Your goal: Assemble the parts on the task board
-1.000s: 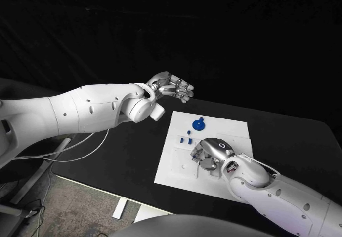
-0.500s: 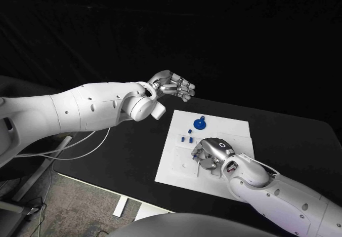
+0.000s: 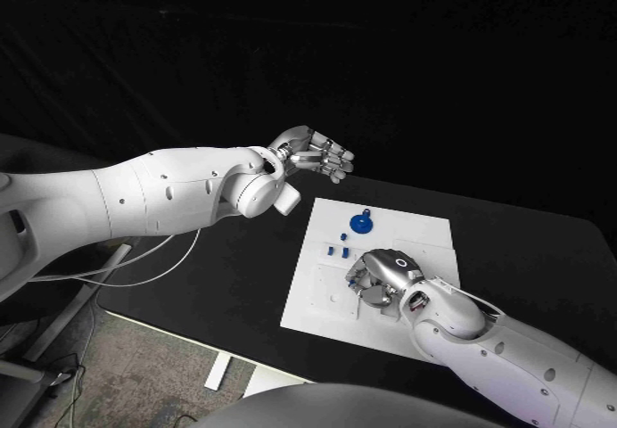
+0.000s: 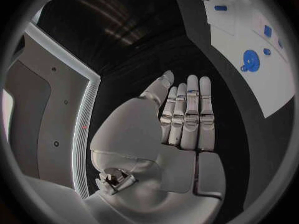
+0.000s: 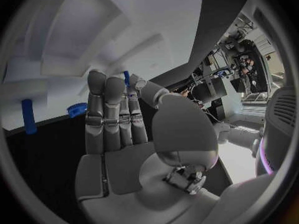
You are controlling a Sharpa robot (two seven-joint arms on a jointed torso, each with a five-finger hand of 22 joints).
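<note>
The white task board (image 3: 418,234) lies in the middle of the black table. A round blue part (image 3: 360,223) sits near its far end, with small blue parts (image 3: 333,252) just in front of it. My right hand (image 3: 377,278) is down on the board's middle, fingers pointing at the surface. In the right wrist view a thin blue part (image 5: 126,77) stands pinched between its thumb and a finger (image 5: 116,92). My left hand (image 3: 313,152) hangs raised beyond the board's far left corner, fingers straight and holding nothing (image 4: 187,117). The left wrist view shows the board (image 4: 274,79) and the round part (image 4: 250,60).
Black table (image 3: 232,267) stretches to the left of the board and behind it. A white cable (image 3: 154,259) hangs under my left arm at the table's left edge. A blue upright piece (image 5: 27,116) and the round part's rim (image 5: 77,109) stand on the board beside my right hand.
</note>
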